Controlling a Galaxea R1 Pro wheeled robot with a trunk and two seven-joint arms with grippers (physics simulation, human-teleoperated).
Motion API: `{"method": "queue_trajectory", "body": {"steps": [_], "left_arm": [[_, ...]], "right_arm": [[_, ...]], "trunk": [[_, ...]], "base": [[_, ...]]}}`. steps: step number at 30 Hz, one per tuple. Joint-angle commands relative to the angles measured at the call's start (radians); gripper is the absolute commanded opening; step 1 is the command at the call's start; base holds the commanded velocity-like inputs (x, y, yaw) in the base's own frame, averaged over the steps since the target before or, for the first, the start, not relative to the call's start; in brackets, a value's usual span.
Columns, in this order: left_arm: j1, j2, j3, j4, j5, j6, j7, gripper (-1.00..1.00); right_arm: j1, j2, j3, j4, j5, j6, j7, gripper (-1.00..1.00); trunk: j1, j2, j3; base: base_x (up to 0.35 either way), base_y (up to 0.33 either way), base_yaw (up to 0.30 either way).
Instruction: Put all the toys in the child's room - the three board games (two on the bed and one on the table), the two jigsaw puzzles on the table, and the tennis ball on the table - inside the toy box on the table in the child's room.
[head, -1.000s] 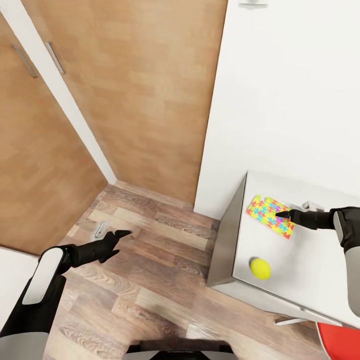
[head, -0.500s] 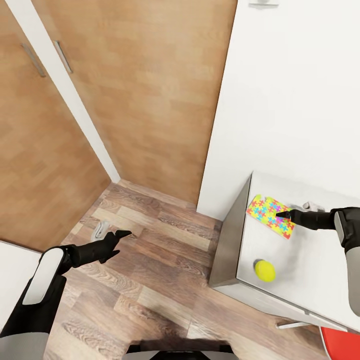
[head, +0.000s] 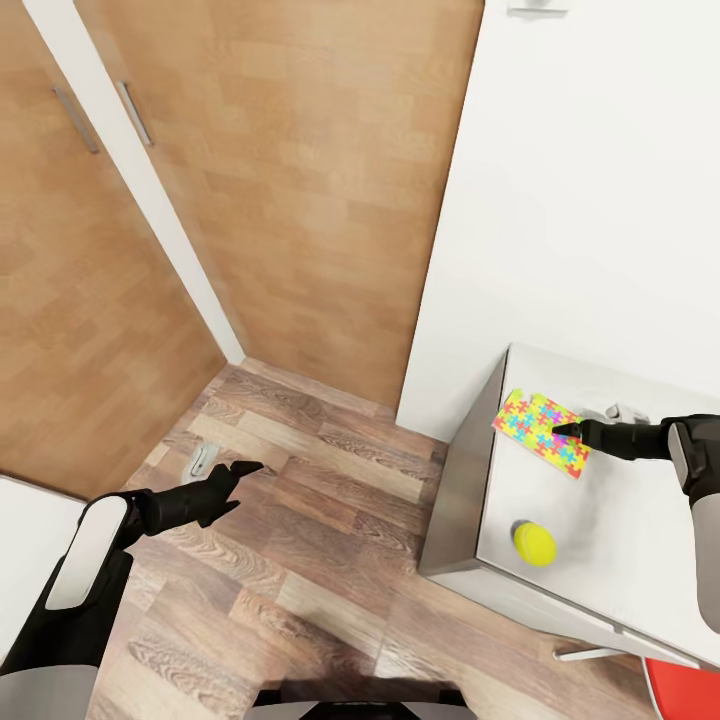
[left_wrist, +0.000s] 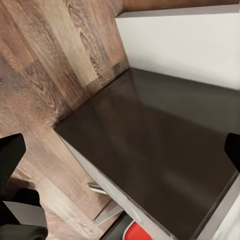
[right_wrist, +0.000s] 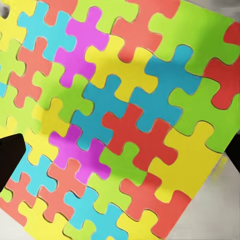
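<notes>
So on the left you've got the left gripper (head: 240, 472) hanging out over the wood-plank floor (head: 300, 520), well away from the table (head: 620, 520), and its jaws are spread apart with nothing between them. In the left wrist view the two dark fingertips (left_wrist: 11, 152) sit at opposite sides of the picture, with the table's dark side panel (left_wrist: 160, 165) between them. Behind that arm is a run of wooden wardrobe doors (head: 300, 180) and then a white wall (head: 600, 200). Moving right, the table's corner pokes in, and the tennis ball (head: 535, 543) sits close to the tabletop's front edge near that left corner. Further back, by the left edge, a jigsaw puzzle (head: 541, 433) is held up off the table. The right gripper (head: 560, 430) is right over the puzzle's right part, and in the right wrist view its fingertips (right_wrist: 10, 155) are wide apart on either side of the colourful puzzle (right_wrist: 115, 115), gripping it.
</notes>
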Motion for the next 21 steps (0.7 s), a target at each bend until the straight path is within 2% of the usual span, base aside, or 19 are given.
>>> {"method": "queue_trajectory", "body": {"steps": [1, 9, 21], "left_arm": [[-0.001, 0.000, 0.000, 0.000, 0.010, 0.003, 0.010, 1.00], [0.001, 0.001, 0.001, 0.000, 0.010, 0.003, 0.010, 1.00], [0.002, 0.001, 0.002, 0.000, 0.010, 0.003, 0.010, 1.00]], "right_arm": [[0.000, 0.001, -0.004, 0.018, -0.009, 0.012, 0.009, 1.00], [0.000, 0.001, -0.004, 0.018, -0.009, 0.010, 0.009, 1.00], [0.001, 0.001, -0.004, 0.018, -0.009, 0.009, 0.009, 1.00]], "trunk": [[0.002, -0.001, -0.002], [0.002, -0.001, -0.002], [0.002, -0.001, -0.002]], "base": [[0.000, 0.000, 0.175], [0.000, 0.000, 0.196], [0.000, 0.000, 0.049]]}}
